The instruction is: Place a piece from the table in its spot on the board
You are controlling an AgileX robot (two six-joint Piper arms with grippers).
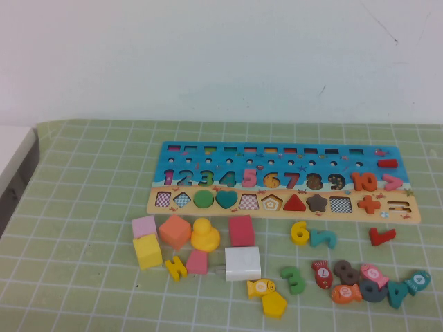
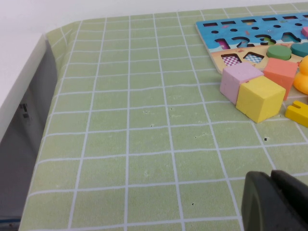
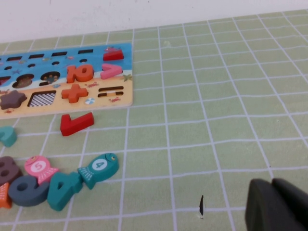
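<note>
The piece, a small yellow "6" [image 1: 300,232], lies flat on the green checked cloth just in front of the board [image 1: 235,216], beside a teal numeral [image 1: 322,238]. The long board has a blue band of coloured numerals and a tan strip of shapes; its "6" slot [image 1: 272,180] shows orange-yellow. Neither gripper appears in the high view. My left gripper [image 2: 272,202] hovers shut and empty over bare cloth, short of the board's left end [image 2: 207,29]. My right gripper [image 3: 273,204] is also shut and empty, over cloth off the board's right end [image 3: 122,62].
Coloured blocks [image 1: 147,250], a yellow duck [image 1: 205,235] and a white block [image 1: 242,263] sit front left. Loose numerals and fish pieces [image 1: 374,277] cluster front right, with a red piece [image 1: 381,236]. The table's edge [image 1: 17,173] runs along the left.
</note>
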